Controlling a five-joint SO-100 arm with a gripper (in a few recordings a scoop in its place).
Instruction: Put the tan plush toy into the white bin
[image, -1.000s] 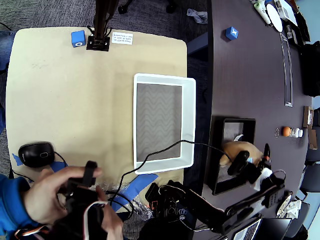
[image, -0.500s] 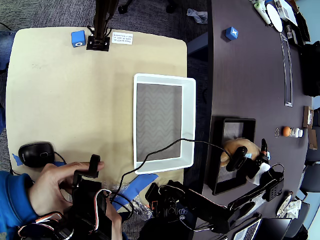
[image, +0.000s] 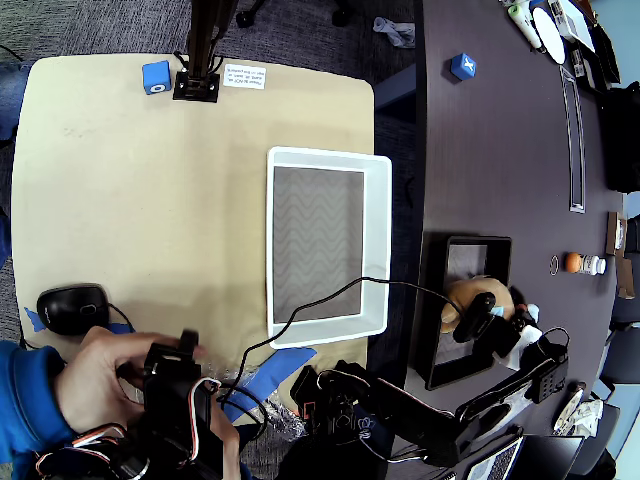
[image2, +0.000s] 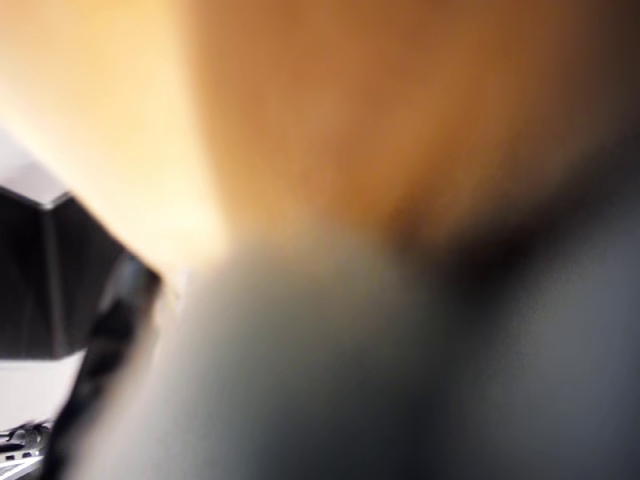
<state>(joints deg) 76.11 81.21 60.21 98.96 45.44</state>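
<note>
From the wrist view we see a blurred golden-tan mass, the tan plush toy (image2: 330, 110), pressed right up against the lens. Overhead, the black pincer (image: 492, 318) sits on the toy (image: 462, 300), which lies in the black tray (image: 436, 330) on the dark table (image: 490, 150); whether the pincer is spread or pinching we cannot tell. To the picture's left, the white bin (image: 377, 240) rests on the tan table (image: 130, 190), apart from the tray.

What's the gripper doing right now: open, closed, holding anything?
Gripper: down on the tan plush toy in the black tray; whether the jaws are open or closed on it cannot be told.
</note>
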